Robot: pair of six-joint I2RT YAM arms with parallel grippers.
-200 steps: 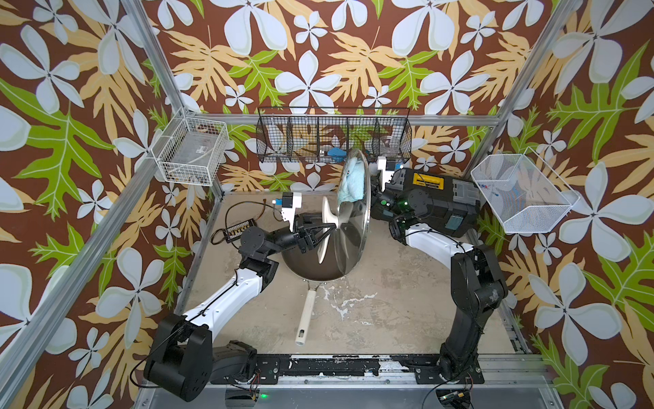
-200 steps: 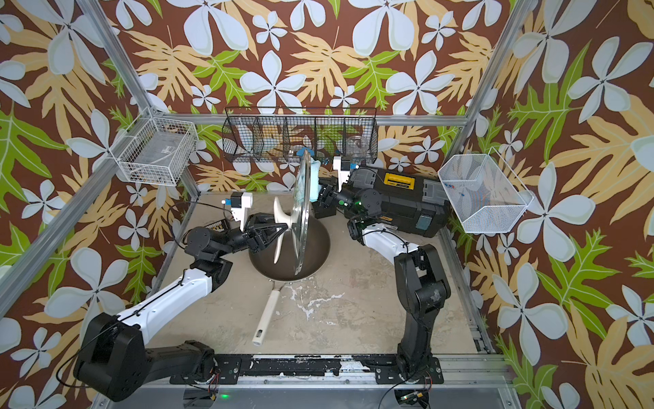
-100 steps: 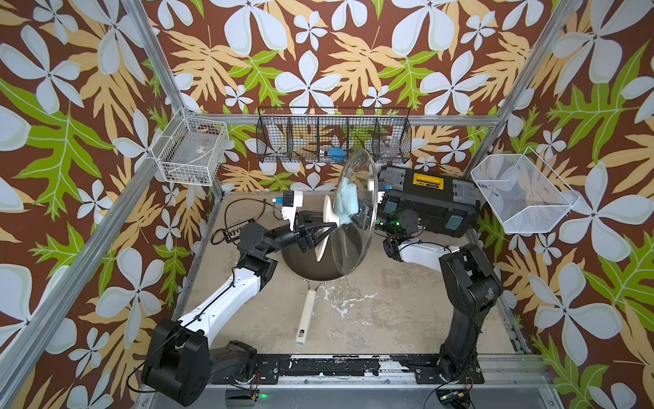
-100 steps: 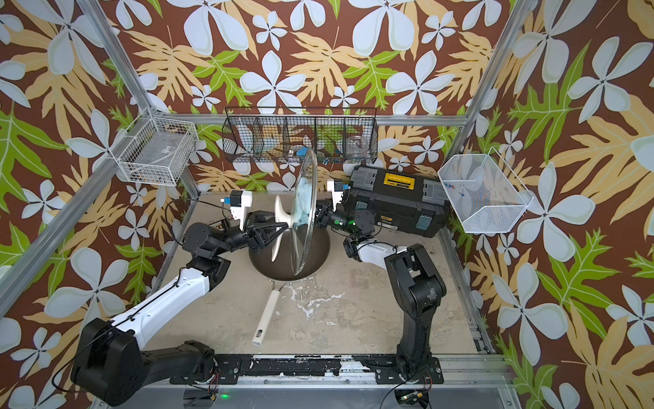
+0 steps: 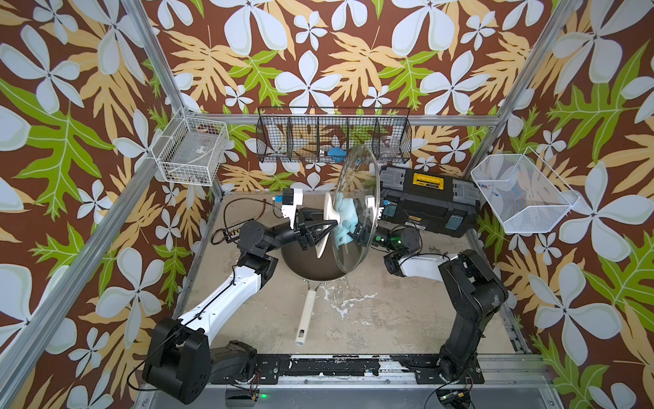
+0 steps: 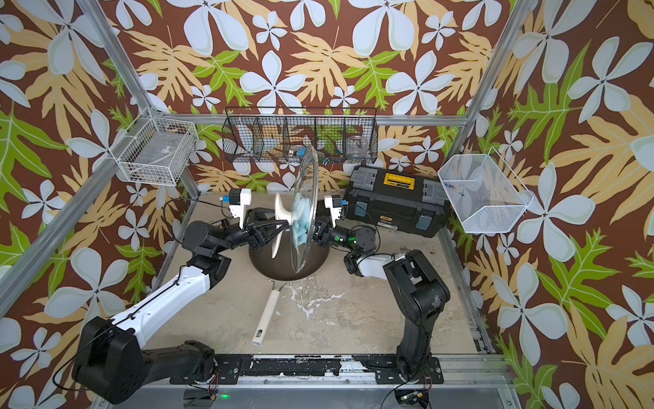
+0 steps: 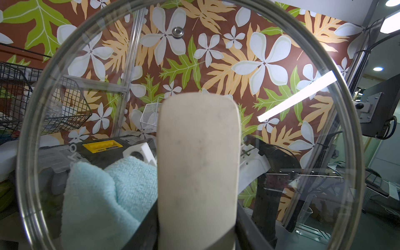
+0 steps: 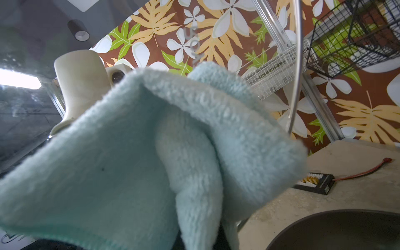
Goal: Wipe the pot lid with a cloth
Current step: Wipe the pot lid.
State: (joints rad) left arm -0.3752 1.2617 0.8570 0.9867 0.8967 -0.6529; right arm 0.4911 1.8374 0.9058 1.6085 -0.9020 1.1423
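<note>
The pot lid [image 5: 355,170] stands on edge in the air above the frying pan, seen in both top views [image 6: 305,191]. My left gripper [image 5: 331,223] is shut on its cream bar handle [image 7: 198,162]. On the lid's other face, my right gripper [image 5: 355,232] is shut on the light blue cloth [image 5: 345,216] and presses it against the glass near the middle. Through the glass in the left wrist view, the cloth [image 7: 104,194] shows beside the handle. In the right wrist view the cloth [image 8: 151,162] hides the jaws.
The dark frying pan [image 5: 311,262] sits under the lid, its cream handle [image 5: 306,318] pointing to the front. A black toolbox [image 5: 428,202] stands at the back right. Wire baskets hang on the back, left and right [image 5: 520,194] walls.
The right gripper has drawn the cloth down the glass from near the lid's upper rim to its middle, and the right arm has sunk lower. The left gripper still holds the handle.
</note>
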